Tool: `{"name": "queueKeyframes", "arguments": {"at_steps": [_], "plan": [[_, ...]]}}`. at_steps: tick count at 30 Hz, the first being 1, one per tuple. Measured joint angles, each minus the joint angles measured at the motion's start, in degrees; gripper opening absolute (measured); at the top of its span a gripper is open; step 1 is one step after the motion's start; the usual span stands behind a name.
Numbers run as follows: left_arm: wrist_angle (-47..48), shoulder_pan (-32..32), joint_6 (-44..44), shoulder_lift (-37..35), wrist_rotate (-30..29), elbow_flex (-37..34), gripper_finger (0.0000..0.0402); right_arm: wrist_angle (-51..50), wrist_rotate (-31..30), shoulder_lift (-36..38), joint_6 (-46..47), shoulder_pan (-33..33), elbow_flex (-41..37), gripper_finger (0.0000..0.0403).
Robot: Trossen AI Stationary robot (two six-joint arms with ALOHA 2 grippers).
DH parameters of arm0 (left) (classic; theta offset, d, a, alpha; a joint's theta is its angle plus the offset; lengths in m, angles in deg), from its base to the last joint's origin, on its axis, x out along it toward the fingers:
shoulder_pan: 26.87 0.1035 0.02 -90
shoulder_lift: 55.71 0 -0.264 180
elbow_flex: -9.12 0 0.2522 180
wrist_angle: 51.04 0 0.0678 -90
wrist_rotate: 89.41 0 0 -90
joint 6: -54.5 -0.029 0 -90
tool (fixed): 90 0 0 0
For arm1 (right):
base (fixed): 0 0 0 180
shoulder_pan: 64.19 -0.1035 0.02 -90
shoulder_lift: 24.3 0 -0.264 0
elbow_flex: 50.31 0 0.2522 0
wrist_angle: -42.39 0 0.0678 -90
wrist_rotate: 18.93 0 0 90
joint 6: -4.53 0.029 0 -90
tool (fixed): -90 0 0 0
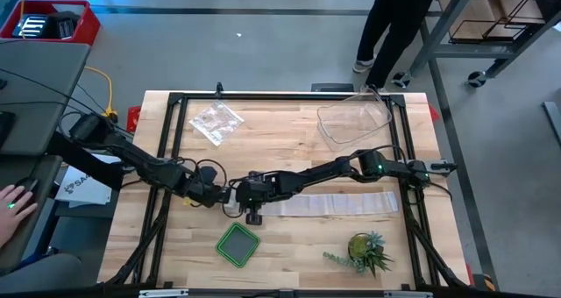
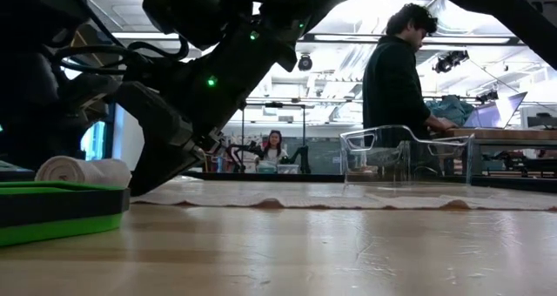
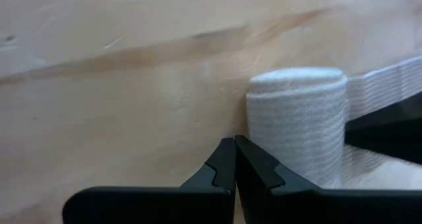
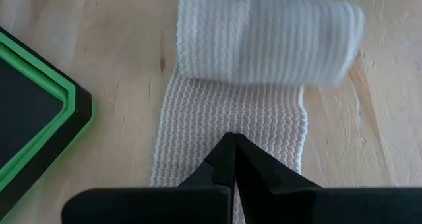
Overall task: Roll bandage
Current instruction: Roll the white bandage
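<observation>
On the table (image 1: 289,140), the bandage (image 1: 337,204) is being laid out as a strip running from a rolled end at the centre toward the right edge. The left gripper (image 1: 230,195) is being positioned just left of the roll, the right gripper (image 1: 254,202) above the strip beside it. A tray (image 1: 237,244) is lying nearer the front, a potted plant (image 1: 365,251) to its right. A clear tub (image 1: 352,123) and a plastic bag (image 1: 216,121) are lying farther back.

Looking straight down over the whole table (image 1: 289,245); level from tabletop height toward the room; close from each wrist, both sharing the bandage (image 3: 297,122) roll.
</observation>
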Motion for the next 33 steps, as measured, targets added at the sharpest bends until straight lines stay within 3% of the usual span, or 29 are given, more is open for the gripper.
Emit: {"name": "queueKeyframes", "arguments": {"at_steps": [8,22,33], "plan": [[-1.0,0.1,-0.5,0.3,-0.5,0.0,0.0009,0.9,0.2,-0.1,0.9,0.0,-0.1,0.0000],[-7.9,0.1,-4.1,-1.8,0.5,-0.1,0.0113,0.5,0.4,-0.1,0.8,0.0,0.6,0.0000],[-8.6,-0.3,-6.2,-3.8,-0.8,-0.1,0.0120,-6.7,0.1,-0.2,-2.1,0.0,5.7,0.0000]]}}
